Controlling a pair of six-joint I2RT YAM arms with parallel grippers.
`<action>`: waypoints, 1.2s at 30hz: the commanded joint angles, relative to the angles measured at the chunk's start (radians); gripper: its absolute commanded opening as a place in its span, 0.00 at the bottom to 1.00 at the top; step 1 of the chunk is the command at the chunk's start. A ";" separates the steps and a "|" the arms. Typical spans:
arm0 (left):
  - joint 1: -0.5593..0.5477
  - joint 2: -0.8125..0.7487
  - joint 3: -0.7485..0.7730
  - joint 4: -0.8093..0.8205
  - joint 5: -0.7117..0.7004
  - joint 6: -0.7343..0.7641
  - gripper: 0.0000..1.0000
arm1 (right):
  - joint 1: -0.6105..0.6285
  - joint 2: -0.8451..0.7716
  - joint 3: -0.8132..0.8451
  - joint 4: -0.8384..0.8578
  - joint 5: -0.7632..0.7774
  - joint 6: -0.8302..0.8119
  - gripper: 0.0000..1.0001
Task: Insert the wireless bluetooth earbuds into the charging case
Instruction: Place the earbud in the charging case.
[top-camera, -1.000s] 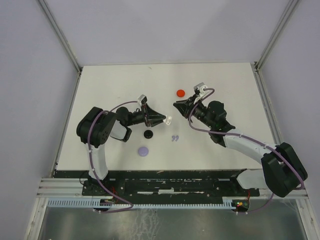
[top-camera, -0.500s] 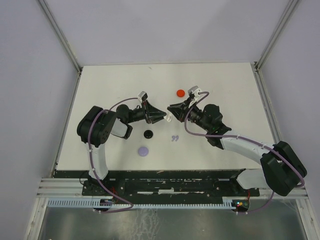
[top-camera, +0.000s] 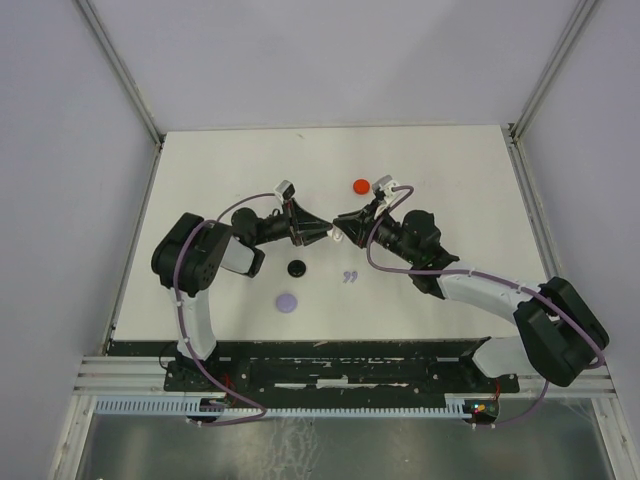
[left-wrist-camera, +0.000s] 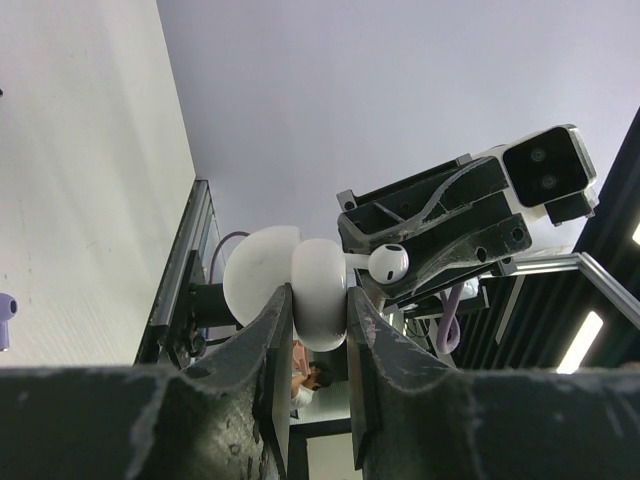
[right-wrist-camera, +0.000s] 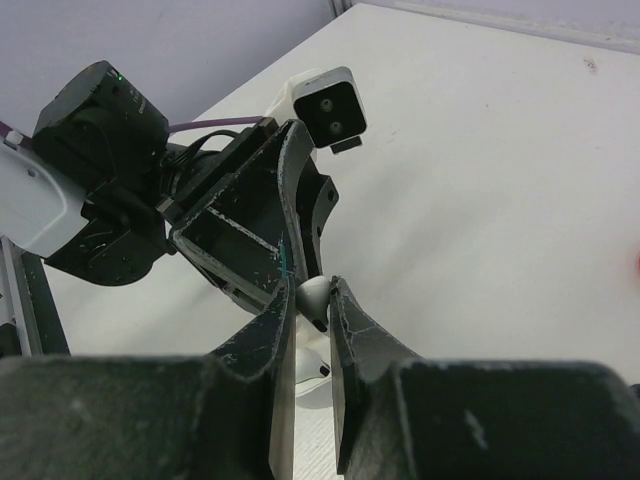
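My left gripper (top-camera: 322, 236) is shut on the open white charging case (left-wrist-camera: 320, 292), held up above the table with its lid (left-wrist-camera: 258, 276) swung to the left. A white earbud (right-wrist-camera: 314, 293) is pinched in my right gripper (right-wrist-camera: 308, 297), which is shut and sits tip to tip with the left gripper (right-wrist-camera: 250, 225). That earbud (left-wrist-camera: 388, 262) hangs right beside the case. Another white earbud (right-wrist-camera: 318, 366) sits in the case (right-wrist-camera: 305, 385) just below. Two lavender earbuds (top-camera: 349, 277) lie on the table near the front.
A red disc (top-camera: 361, 185) lies behind the grippers. A black disc (top-camera: 296, 268) and a lavender disc (top-camera: 287, 301) lie in front of the left arm. Grey walls enclose the white table (top-camera: 450, 190).
My right gripper has moved left with the white earbud until it meets the case. The left gripper has edged slightly up and back with the case.
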 joint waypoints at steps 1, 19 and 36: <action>-0.005 -0.047 0.030 0.205 0.001 -0.031 0.03 | 0.006 0.000 -0.009 0.063 -0.011 0.008 0.01; -0.003 -0.069 0.041 0.204 0.000 -0.037 0.03 | 0.006 0.007 -0.011 0.037 0.002 -0.002 0.01; 0.001 -0.064 0.058 0.205 -0.003 -0.035 0.03 | 0.006 -0.015 -0.014 -0.019 0.017 0.000 0.01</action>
